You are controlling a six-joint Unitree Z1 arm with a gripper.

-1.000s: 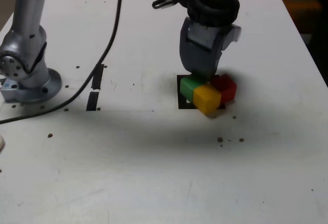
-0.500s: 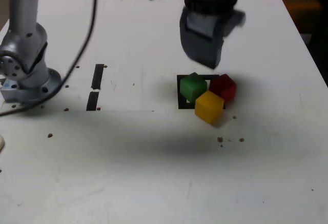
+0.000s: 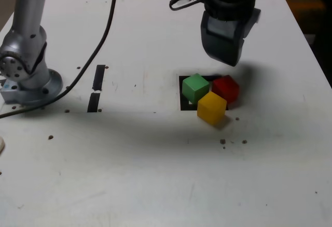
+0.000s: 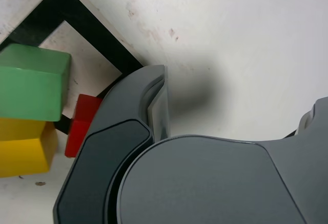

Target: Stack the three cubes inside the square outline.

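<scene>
The gripper (image 3: 224,55) has lifted off the cubes and drifted toward the exterior view's right, jaws apart and holding nothing. The green cube (image 3: 196,87) sits in the square outline (image 3: 182,89), with the yellow cube (image 3: 211,107) and red cube (image 3: 225,89) touching beside it on the bench (image 3: 155,159). Nothing looks stacked, so the task seems barely begun.

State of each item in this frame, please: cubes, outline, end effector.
Green plastic cube: on the table, inside the outline, unstacked.
Yellow plastic cube: on the table, overlapping the outline's edge.
Red plastic cube: on the table, unstacked.
Black tape square outline: partly covered.
Grey end effector: open, empty, above the cubes.
</scene>
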